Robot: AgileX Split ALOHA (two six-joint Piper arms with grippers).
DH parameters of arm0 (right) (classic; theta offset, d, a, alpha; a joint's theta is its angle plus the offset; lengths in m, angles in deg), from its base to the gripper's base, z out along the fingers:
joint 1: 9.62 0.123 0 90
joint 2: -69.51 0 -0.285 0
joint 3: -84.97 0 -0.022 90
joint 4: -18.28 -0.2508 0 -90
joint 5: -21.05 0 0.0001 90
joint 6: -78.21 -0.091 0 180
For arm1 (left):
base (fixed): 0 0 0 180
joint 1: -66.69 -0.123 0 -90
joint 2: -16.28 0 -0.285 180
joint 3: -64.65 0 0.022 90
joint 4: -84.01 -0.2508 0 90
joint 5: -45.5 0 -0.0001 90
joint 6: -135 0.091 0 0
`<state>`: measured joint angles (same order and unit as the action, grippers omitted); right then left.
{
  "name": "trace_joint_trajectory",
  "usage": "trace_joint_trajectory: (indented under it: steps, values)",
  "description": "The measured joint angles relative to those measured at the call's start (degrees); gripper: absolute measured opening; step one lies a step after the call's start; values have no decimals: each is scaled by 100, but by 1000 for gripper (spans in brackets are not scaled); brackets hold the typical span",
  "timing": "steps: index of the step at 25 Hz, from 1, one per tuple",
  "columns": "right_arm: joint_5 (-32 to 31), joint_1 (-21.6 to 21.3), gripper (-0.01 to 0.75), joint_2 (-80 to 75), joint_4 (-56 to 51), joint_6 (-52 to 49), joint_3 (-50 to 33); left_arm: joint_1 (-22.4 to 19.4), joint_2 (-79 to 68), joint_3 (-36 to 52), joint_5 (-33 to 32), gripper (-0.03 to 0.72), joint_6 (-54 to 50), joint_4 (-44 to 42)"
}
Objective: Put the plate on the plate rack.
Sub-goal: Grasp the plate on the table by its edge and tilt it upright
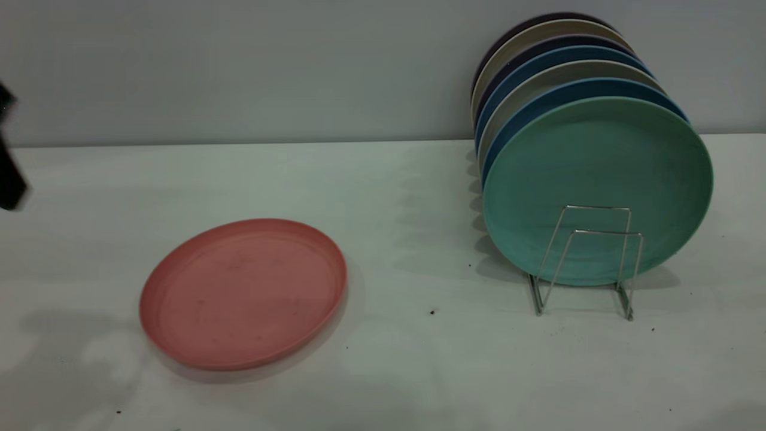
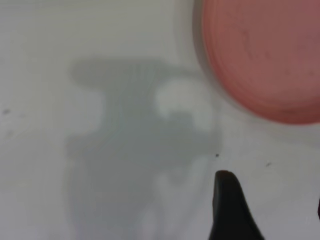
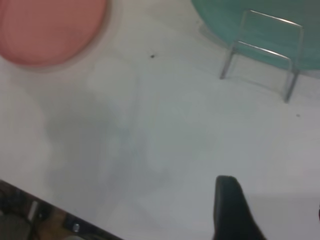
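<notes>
The salmon-pink plate [image 1: 242, 290] lies flat on the white table, left of centre. It also shows in the left wrist view [image 2: 265, 55] and the right wrist view [image 3: 45, 30]. The silver wire plate rack [image 1: 589, 257] stands at the right; its two front loops are empty, and it also shows in the right wrist view [image 3: 262, 50]. My left gripper [image 2: 272, 205] is open and empty above bare table, apart from the pink plate. My right gripper [image 3: 272, 210] is open and empty above the table's near part, away from the rack.
A teal-green plate [image 1: 598, 185] stands upright in the rack, with several blue, beige and dark plates [image 1: 556, 66] behind it. A dark part of the left arm [image 1: 7, 155] shows at the left edge. The table's near edge [image 3: 30, 192] shows in the right wrist view.
</notes>
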<state>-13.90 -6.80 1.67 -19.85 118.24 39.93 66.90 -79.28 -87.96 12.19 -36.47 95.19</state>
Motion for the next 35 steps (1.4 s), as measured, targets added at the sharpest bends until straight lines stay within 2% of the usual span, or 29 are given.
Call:
trace_joint_trajectory:
  steps: [6, 8, 18, 27, 32, 35]
  values:
    - [135, 0, 430, -710, -523, 470, 130, -660, -1535, -267, 368, 449, 1995, 2004]
    - [148, 0, 430, -859, -708, 654, 130, -768, -1853, -267, 511, 449, 2571, 2578]
    - [197, 0, 430, -971, -964, 947, 130, -800, -3257, -312, 1156, 449, 4252, 4661]
    - [272, 0, 431, -971, -979, 946, 135, -800, -3945, -324, 1130, 441, 6211, 6976]
    - [362, 0, 431, -971, -985, 946, 135, -800, -4100, -367, 1061, 375, 6474, 7300]
    - [380, 0, 431, -971, -985, 946, 135, -800, -4134, -372, 1073, 257, 6502, 7326]
